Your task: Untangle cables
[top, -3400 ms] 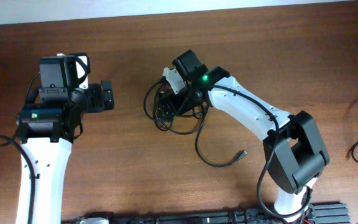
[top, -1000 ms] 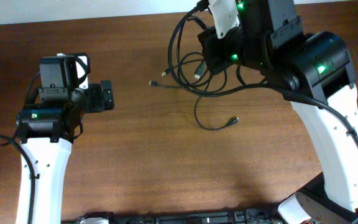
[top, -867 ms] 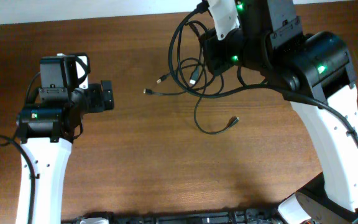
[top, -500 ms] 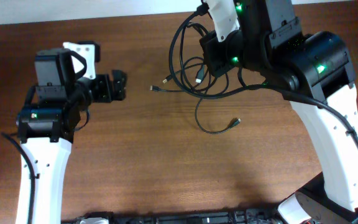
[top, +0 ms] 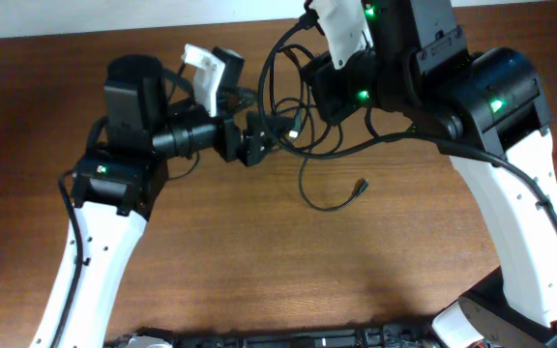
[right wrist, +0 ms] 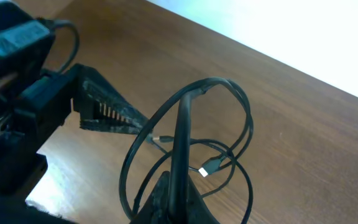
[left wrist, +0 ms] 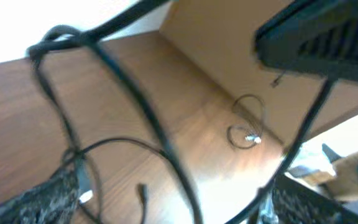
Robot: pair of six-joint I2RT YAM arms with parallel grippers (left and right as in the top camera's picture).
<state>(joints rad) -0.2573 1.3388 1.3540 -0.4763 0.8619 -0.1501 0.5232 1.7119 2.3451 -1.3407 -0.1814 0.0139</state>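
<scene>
Moved: left arm (top: 114, 184) has swung across to the cables (right wrist: 179, 134).
Cables: hanging above desk (top: 259, 261), pinched in right jaws.
Left jaws: spread around strands.
Next: close on 1 strand, pull apart.

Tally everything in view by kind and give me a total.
Robot arms: 2 (left, right)
Tangled cable bundle, held up by the right arm: 1; the cords in it cannot be counted
Small separate cable coil, lying apart: 1
Total: 4
</scene>
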